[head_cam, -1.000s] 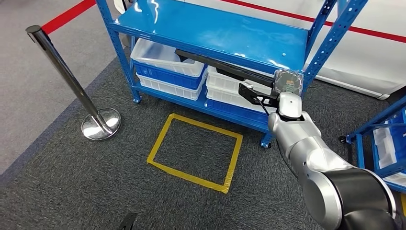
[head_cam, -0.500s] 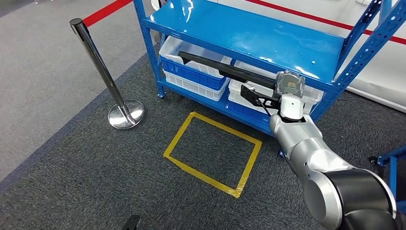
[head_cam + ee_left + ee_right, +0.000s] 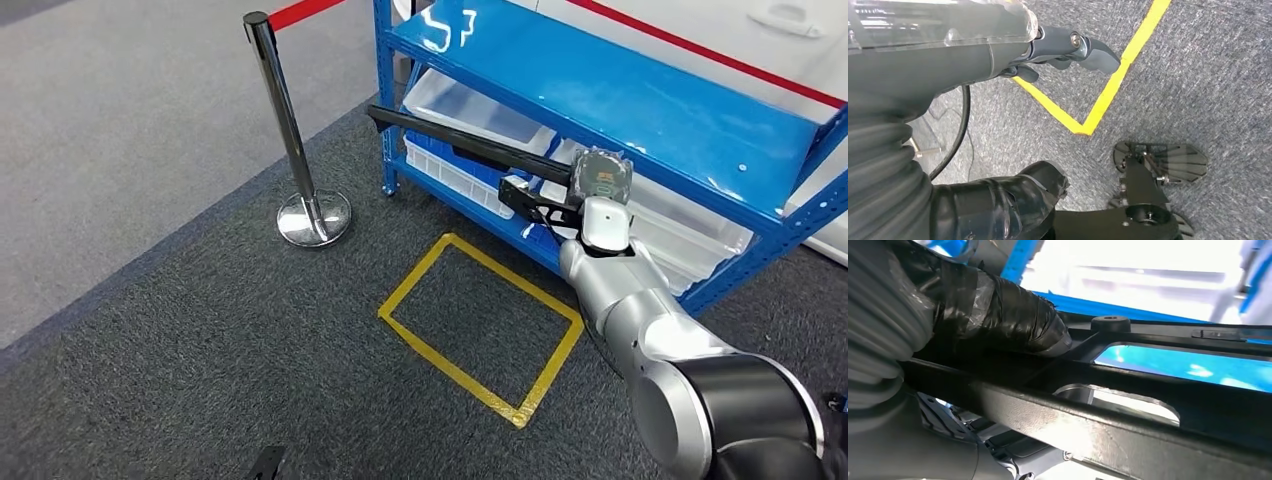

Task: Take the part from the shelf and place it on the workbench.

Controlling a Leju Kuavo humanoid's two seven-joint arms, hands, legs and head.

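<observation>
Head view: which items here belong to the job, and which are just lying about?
Job:
- long black metal part, gripped by the right robot hand
- blue steel shelf

Lying about:
- chrome barrier post
- yellow tape rectangle on the grey carpet
- white plastic bins under the shelf
- left robot hand, holding nothing

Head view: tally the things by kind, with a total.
Shelf: 1
Bins: about 6 visible
Black part: 1
Post: 1
Yellow tape square: 1
Total: about 10

Glossy blue metal shelf [image 3: 640, 95], matt black part [image 3: 470, 145], rough grey carpet [image 3: 200, 340].
</observation>
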